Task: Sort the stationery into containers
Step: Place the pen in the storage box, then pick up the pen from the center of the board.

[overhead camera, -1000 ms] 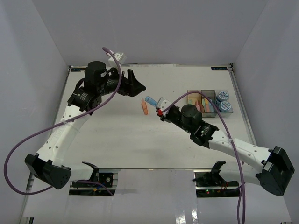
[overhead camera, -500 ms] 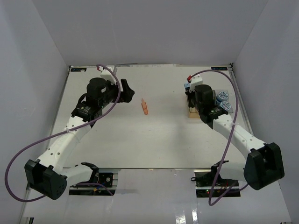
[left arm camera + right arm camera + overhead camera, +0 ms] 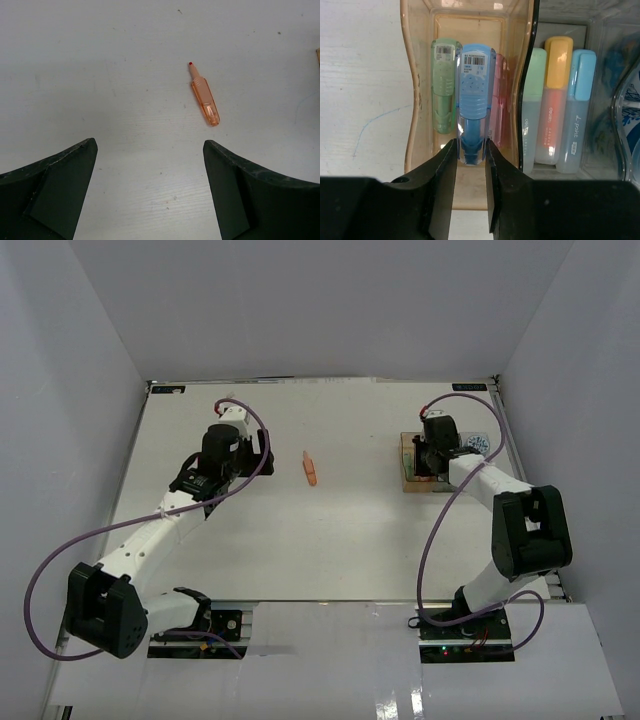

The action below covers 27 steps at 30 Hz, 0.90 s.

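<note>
My right gripper [image 3: 471, 150] is opening to let go of a blue stick [image 3: 472, 95] in the amber-orange bin [image 3: 412, 125], between a green stick [image 3: 443, 90] and a pink stick [image 3: 499, 100]. In the top view the right gripper [image 3: 424, 462] is over the amber bin [image 3: 407, 478]. The smoky grey bin [image 3: 560, 27] holds a mint stick [image 3: 536, 100], an orange-capped stick [image 3: 555, 100] and a light blue stick [image 3: 580, 110]. An orange stick [image 3: 311, 469] lies alone on the table. My left gripper [image 3: 150, 144] is open and empty, short of the orange stick [image 3: 205, 97].
The clear bin [image 3: 626, 70] at the right end holds blue-and-white tubs [image 3: 478, 445]. The three bins stand in a row at the table's far right, close to the right wall. White walls enclose the table on three sides.
My right arm has swung from the table's middle to the bins, carrying the blue stick to the amber bin. My left arm has drawn back and lowered to the left of the orange stick.
</note>
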Motion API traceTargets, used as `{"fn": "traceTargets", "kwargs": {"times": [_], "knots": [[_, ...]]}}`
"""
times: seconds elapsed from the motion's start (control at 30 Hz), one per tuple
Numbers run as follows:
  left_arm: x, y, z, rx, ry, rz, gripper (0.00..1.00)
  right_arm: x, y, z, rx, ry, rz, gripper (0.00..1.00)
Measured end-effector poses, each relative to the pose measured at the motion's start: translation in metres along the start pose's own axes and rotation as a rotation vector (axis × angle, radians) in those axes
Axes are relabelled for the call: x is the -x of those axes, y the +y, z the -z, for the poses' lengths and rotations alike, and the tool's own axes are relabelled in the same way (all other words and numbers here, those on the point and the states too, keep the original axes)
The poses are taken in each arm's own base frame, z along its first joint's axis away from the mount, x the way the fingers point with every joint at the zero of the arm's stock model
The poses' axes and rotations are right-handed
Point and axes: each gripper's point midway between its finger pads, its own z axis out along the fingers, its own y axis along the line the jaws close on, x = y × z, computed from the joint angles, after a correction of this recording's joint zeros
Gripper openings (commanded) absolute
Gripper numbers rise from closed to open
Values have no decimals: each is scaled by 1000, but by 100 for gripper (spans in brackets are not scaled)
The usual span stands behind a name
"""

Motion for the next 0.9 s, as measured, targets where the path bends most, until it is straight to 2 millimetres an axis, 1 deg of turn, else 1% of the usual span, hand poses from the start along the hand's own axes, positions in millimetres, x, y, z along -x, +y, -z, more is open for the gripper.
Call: {"fn": "traceTargets", "kwargs": {"times": [0.07,0.1,0.2,0.3,0.4,0.47,0.53,0.6,0.67,0.7,0.8,0.83,0.9], "knots": [[3,2,1,11,-11,-3,98,2,1,-4,5,8,-4,36],[3,3,1,14,-14,-4,98,3,1,-5,6,11,-5,43],[4,4,1,24,-18,-5,98,7,1,-4,5,8,-4,52],[5,6,1,35,-20,-5,98,12,2,-1,9,-2,0,56],[5,8,1,42,-22,-5,98,24,9,12,27,-44,13,59],[5,9,1,47,-24,-4,98,36,22,26,52,-90,34,60],[7,11,2,57,-28,-1,98,48,46,41,105,-144,64,64],[8,14,3,66,-35,2,98,55,80,57,176,-196,105,68],[10,16,4,75,-42,8,98,55,115,68,246,-225,147,70],[11,18,4,81,-45,12,98,52,134,71,280,-230,170,70],[13,24,4,107,-54,27,98,40,184,72,360,-216,224,71],[14,26,5,112,-56,29,98,35,201,68,381,-203,238,71],[15,30,5,127,-60,37,98,29,225,58,396,-189,260,72]]}}
